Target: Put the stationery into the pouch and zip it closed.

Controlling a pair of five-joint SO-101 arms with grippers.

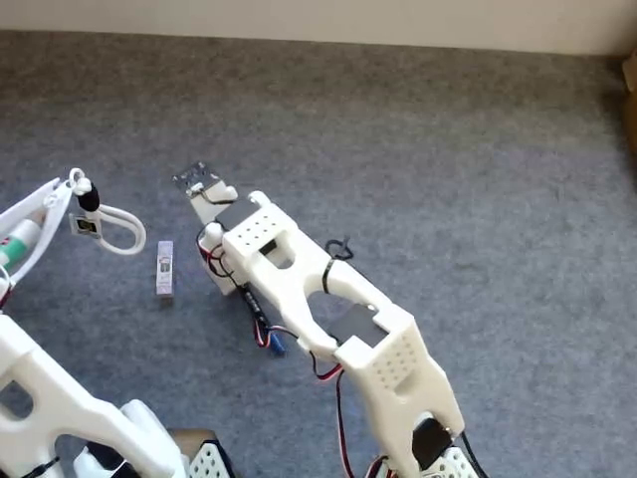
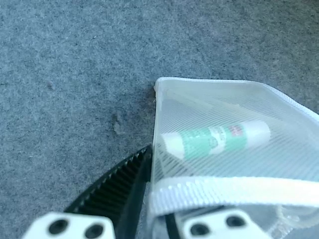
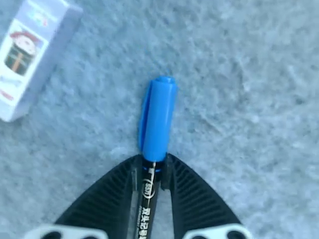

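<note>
In the right wrist view, the right gripper (image 3: pixel 152 163) has its two black ribbed fingers (image 3: pixel 192 199) pressed against the dark barrel of a marker (image 3: pixel 158 117), just behind its blue cap. The cap points away from the fingers and lies on the grey carpet (image 3: pixel 249 74). The barrel's lower end is cut off at the frame edge. Farther out and off to one side lies a small wrapped block (image 3: pixel 32 55), partly cropped at the corner and well apart from the marker.

In the left wrist view, the left gripper (image 2: pixel 153 164) is clamped on the edge of the mesh pouch (image 2: pixel 279 169). One ribbed finger (image 2: pixel 117 191) shows outside the pouch, while the other is only a dark line seen through the mesh. A white webbing strap (image 2: pixel 234 191) crosses close to the fingers. Beyond it a glue stick (image 2: pixel 214 139) with a green label lies inside the pouch. The pouch's far side runs out of frame.

From above, the left arm sits in the lower left corner and holds the pouch (image 1: pixel 35 214) at the frame's left edge, with its strap loop (image 1: pixel 124 237) reaching toward the block (image 1: pixel 164 269). The right arm stretches from the lower right up toward the centre-left and covers its own fingers. A dark slim shape and a blue bit (image 1: pixel 276 345) peek out beneath it among red wires, and I cannot tell whether that is the marker.
</note>
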